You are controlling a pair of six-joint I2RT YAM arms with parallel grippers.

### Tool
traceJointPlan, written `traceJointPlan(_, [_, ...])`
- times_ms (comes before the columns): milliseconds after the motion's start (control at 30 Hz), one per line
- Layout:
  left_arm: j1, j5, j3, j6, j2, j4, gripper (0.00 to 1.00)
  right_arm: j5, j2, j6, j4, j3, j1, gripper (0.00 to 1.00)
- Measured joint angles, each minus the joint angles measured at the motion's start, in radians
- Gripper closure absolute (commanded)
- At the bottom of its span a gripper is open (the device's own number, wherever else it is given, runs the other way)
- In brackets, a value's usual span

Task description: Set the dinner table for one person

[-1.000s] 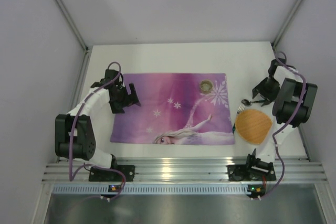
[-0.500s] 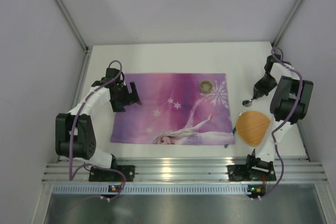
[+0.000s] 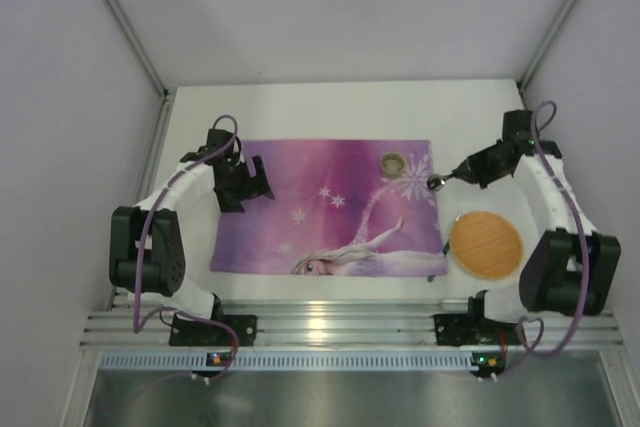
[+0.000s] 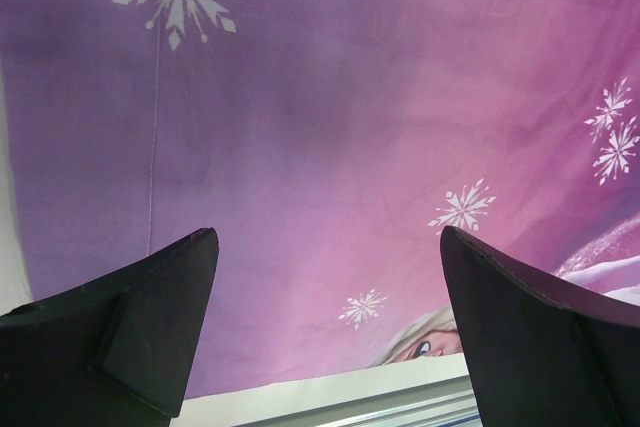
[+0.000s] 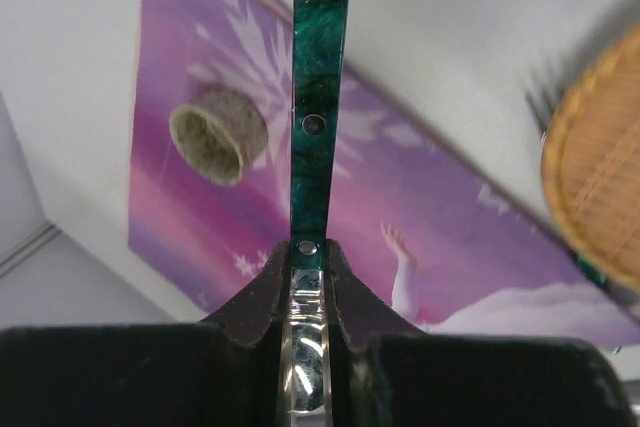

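The white dinner table carries a purple princess placemat. My right gripper is shut on a green-handled utensil and holds it above the placemat's right edge. In the right wrist view the jaws pinch its metal part and the green handle points back toward the camera. My left gripper is open and empty over the placemat's left part; the left wrist view shows only cloth between its fingers.
A small woven ring stands on the placemat's upper right, also in the right wrist view. A round wicker plate lies right of the placemat, with fork tines beside it. Enclosure walls stand close on both sides.
My right gripper has swung left from beside the wicker plate to the placemat's right edge, carrying the utensil. The left gripper has shifted slightly.
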Motion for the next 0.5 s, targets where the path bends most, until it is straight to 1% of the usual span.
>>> traceJointPlan(100, [-0.002,0.016,0.0,-0.005,0.002,0.013,0.02,-0.024,-0.178,0.169,-0.003,-0.153,0.094,1.0])
traceJointPlan(167, [-0.004,0.024,0.0,-0.008,0.002,0.023,0.02,-0.027,-0.29,0.341,0.033,-0.286,0.218,1.0])
traceJointPlan(233, [-0.005,0.033,-0.001,-0.011,0.002,0.035,0.02,-0.029,-0.352,0.484,0.056,-0.38,0.349,1.0])
traceJointPlan(267, [-0.005,0.039,-0.002,-0.013,0.002,0.042,0.02,-0.031,-0.363,0.563,0.063,-0.41,0.422,1.0])
traceJointPlan(333, [-0.006,0.048,-0.011,-0.014,0.002,0.059,0.02,-0.025,-0.346,0.667,0.075,-0.42,0.513,1.0])
traceJointPlan(433, [-0.007,0.06,-0.035,-0.014,0.002,0.068,0.02,-0.012,-0.264,0.754,0.079,-0.364,0.584,1.0])
traceJointPlan(500, [-0.008,0.067,-0.052,-0.015,0.0,0.072,0.02,0.002,-0.206,0.78,0.087,-0.315,0.609,1.0])
